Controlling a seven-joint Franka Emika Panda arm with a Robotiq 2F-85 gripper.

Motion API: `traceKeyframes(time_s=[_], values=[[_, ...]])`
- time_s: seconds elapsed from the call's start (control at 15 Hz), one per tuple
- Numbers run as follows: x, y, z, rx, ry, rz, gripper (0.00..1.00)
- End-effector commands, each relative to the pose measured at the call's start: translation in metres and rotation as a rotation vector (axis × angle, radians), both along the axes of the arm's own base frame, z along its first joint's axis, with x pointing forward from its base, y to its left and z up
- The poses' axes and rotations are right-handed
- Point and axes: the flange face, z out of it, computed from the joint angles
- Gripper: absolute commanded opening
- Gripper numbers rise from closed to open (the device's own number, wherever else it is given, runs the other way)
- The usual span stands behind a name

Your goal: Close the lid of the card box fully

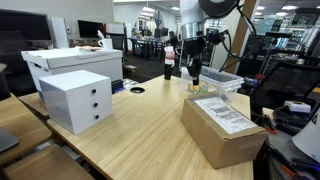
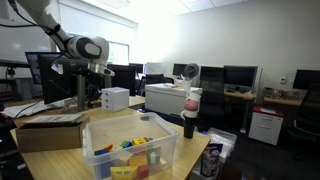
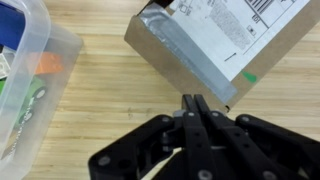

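As I look down through the wrist view, one clear bin (image 3: 25,70) sits at the left edge. A bare strip of tabletop (image 3: 100,110) runs between it and the one card box (image 3: 165,55) at upper right. That strip is my open room, and it widens toward the near side. The tool (image 3: 195,103) is in the lower middle with its two fingers pressed together and nothing between them. Its tips are just beside the box's near edge; I cannot tell whether they touch it.

In an exterior view, left to right, I count one white drawer unit (image 1: 75,100) on the near left. Then comes a broad bare stretch of wood, and then the box on the near right, close to the tabletop's right edge. Its single lid (image 1: 205,108) lies flat on top and carries one white label (image 1: 226,116). The bin stands farther back, just beyond the box, and the tool hangs above the gap between them. One dark bottle (image 1: 168,68) stands close beside the bin, just to its left.
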Motion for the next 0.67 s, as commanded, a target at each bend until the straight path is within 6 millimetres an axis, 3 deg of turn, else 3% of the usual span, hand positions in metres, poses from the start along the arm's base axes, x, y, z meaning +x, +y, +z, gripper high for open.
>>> traceKeyframes(time_s=[0.0,0.33,0.4,0.47,0.53,0.6], values=[[-0.018,0.008,0.051,0.030,-0.004,0.030,0.38],[-0.041,0.015,0.106,0.028,0.008,0.086,0.72],[-0.043,0.016,0.113,0.020,0.007,0.079,0.77],[-0.034,0.014,0.101,0.004,0.001,0.061,0.84],[-0.036,0.015,0.107,0.004,-0.010,0.063,0.73],[-0.035,0.015,0.106,0.004,-0.008,0.063,0.79]])
